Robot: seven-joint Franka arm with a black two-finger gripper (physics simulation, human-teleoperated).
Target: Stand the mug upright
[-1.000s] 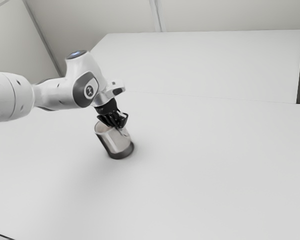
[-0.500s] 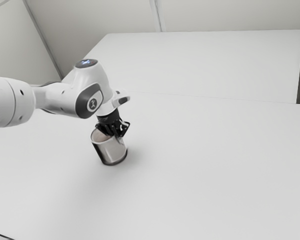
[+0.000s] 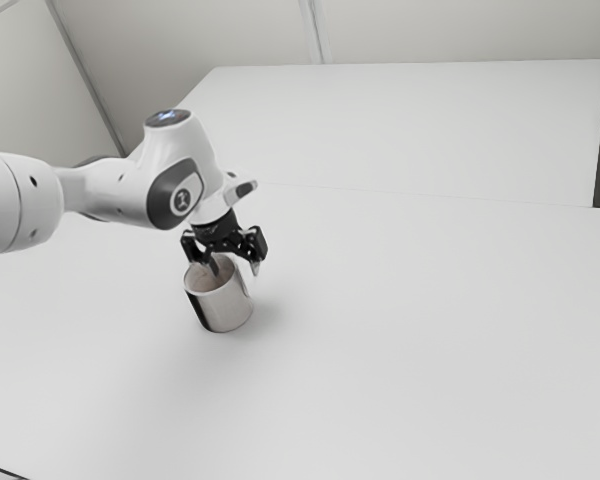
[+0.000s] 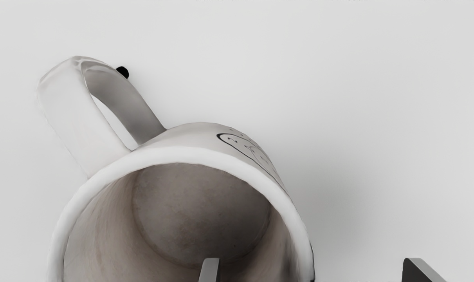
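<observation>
The arm [image 3: 120, 193] reaches in from the exterior view's left and bends at the wrist, pointing the tool [image 3: 234, 271] down over the mug [image 3: 223, 308], mouth up on the bench [image 3: 430, 360]. The tool stands wide, one fingertip inside the mouth, the other outside.

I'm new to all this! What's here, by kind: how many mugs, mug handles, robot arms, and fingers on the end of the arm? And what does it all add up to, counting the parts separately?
Mug: 1
Mug handle: 1
Robot arm: 1
Fingers: 2
Total: 5
</observation>
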